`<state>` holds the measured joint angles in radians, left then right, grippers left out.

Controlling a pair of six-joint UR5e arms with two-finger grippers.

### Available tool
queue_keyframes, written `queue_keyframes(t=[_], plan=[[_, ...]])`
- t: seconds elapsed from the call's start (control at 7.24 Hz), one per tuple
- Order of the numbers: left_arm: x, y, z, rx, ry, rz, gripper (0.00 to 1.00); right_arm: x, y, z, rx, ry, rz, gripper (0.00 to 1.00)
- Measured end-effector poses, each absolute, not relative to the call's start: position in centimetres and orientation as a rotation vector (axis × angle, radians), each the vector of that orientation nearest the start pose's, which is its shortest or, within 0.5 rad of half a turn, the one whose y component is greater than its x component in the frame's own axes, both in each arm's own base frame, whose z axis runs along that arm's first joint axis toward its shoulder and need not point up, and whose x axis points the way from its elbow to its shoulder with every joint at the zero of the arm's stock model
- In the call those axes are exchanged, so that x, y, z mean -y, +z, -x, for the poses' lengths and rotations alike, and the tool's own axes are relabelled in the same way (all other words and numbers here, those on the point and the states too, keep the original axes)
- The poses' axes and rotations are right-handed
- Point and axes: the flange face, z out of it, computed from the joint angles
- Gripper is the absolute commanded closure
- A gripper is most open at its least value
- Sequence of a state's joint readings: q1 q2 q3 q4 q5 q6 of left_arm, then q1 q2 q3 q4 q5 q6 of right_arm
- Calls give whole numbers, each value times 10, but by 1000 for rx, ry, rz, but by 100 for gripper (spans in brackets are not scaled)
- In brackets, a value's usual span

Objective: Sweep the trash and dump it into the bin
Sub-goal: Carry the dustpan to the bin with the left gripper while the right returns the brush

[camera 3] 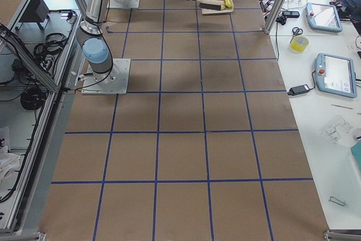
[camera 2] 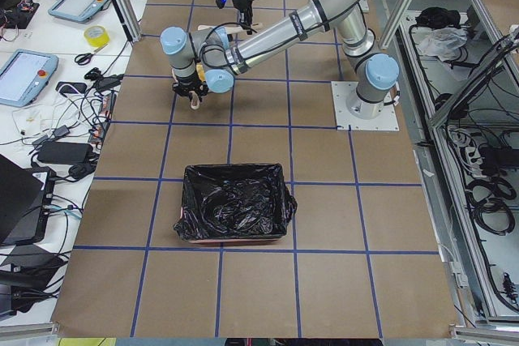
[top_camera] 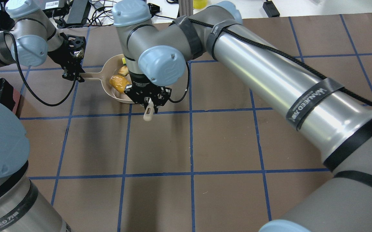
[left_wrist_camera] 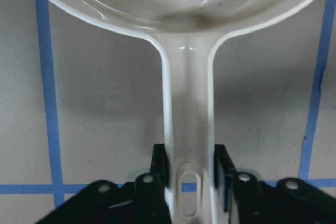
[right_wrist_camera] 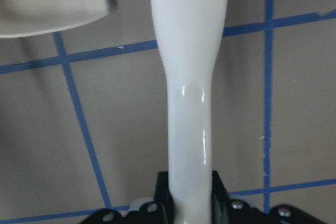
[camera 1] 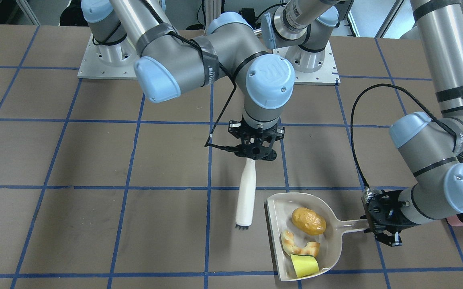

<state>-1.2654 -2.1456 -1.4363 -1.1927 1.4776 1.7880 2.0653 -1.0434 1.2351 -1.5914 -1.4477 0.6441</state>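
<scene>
My left gripper (left_wrist_camera: 190,182) is clamped tight on the end of the dustpan (camera 1: 279,208) handle. All the trash sits in the pan. The potato (camera 1: 308,220) is nearest the handle, the peel (camera 1: 297,244) lies beside it toward the mouth, and the sponge (camera 1: 304,265) is in the corner farthest from my base.

My right gripper (camera 1: 253,154) is closed on the white handle of the brush (camera 1: 246,192). The brush points away from my base, with its bristles near the pan's mouth but not touching it.

The bin (camera 2: 195,200), lined with a black bag, stands on the table (camera 2: 324,281) off to my left, well apart from the pan.
</scene>
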Motion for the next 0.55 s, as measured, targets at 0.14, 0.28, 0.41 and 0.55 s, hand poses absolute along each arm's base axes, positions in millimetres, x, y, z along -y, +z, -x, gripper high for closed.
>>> queue_keyframes(t=[0.14, 0.28, 0.41, 0.55], plan=[[687, 250, -96, -2466, -164, -2163, 100, 548, 345, -400, -3122, 336, -258, 100], [680, 255, -124, -2531, -223, -2147, 100, 563, 340, -343, -3125, 361, -260, 100], [670, 262, -149, -2584, -242, -2131, 100, 572, 330, -285, -3125, 385, -253, 100], [658, 274, -175, -2648, -243, -2105, 100, 574, 320, -226, -3137, 397, -206, 100]])
